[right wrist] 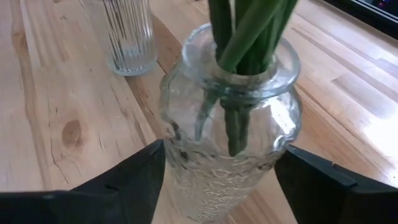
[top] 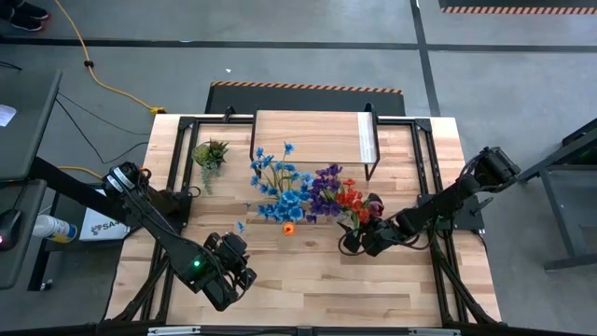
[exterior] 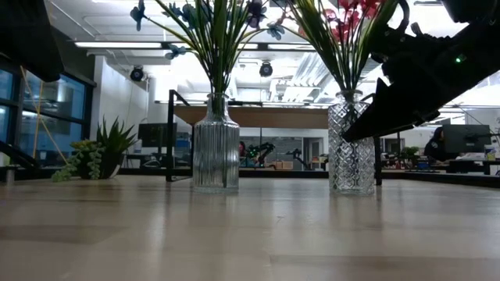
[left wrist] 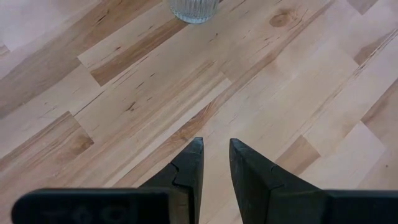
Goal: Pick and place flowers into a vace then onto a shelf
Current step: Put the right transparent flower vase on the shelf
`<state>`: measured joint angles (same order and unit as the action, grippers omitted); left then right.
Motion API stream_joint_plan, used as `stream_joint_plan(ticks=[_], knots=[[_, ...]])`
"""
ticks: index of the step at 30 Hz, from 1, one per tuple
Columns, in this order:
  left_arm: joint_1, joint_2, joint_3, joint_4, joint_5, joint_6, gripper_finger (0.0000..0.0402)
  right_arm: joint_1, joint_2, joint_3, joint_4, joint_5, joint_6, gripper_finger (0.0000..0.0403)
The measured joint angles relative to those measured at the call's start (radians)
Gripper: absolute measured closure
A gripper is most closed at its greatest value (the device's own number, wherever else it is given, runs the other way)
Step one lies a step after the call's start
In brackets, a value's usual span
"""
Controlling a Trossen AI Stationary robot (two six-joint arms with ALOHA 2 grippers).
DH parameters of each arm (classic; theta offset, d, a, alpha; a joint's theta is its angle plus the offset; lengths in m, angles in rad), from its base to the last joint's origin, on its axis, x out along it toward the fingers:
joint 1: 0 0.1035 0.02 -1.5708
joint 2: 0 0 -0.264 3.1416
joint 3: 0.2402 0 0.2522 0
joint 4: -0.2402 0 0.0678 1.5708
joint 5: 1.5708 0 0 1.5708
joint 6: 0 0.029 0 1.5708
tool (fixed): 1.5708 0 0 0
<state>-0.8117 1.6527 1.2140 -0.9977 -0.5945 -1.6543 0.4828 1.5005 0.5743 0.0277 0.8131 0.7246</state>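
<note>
R claw spread wide, fingers flanking the textured clear glass vase w/ red-purple flowers at bench centre, not clamped. L claw at 7 o'clock, narrow gap, empty. 2 vases; ribbed one holds blue flowers. 1 light-wood shelf at 12.

Ribbed vase ahead of left pincer: only base shows, rest cut off. Patterned vase between right pincer fingers: bottom cut off, blooms out of view. Low view: flowers cropped at top. Pad contact with glass unclear.
</note>
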Motion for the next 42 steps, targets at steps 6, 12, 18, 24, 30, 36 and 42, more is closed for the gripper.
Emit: stream_joint_plan(ticks=[6, 12, 18, 24, 30, 36, 42], knots=[[0.0, 0.0, 0.0, 0.0, 0.0, 0.0, 0.0289, 0.0, 0.0, 0.0, 0.002, 0.006, 0.0, 0.0174], [0.0, 0.0, 0.0, 0.0, 0.0, 0.0, 0.0289, 0.0, 0.0, 0.0, 0.001, 0.007, 0.022, 0.0176], [0.0, 0.0, 0.0, 0.001, 0.0, 0.0, 0.0289, 0.0, 0.0, 0.0, -0.001, 0.007, 0.037, 0.0176], [0.0, 0.0, 0.0, 0.001, 0.0, 0.0, 0.0289, 0.002, 0.0, 0.0, -0.003, 0.026, 0.088, 0.0176], [0.0, 0.0, 0.0, 0.001, 0.0, 0.0, 0.0289, 0.002, -0.002, -0.001, -0.003, 0.022, 0.108, 0.0176], [0.0, 0.0, 0.0, 0.001, 0.0, 0.0, 0.0289, 0.002, -0.028, -0.001, 0.004, 0.023, 0.107, 0.0176], [0.0, 0.0, 0.0, 0.0, 0.0, 0.0, 0.0289, 0.002, -0.118, -0.001, -0.048, 0.017, 0.071, 0.0176]])
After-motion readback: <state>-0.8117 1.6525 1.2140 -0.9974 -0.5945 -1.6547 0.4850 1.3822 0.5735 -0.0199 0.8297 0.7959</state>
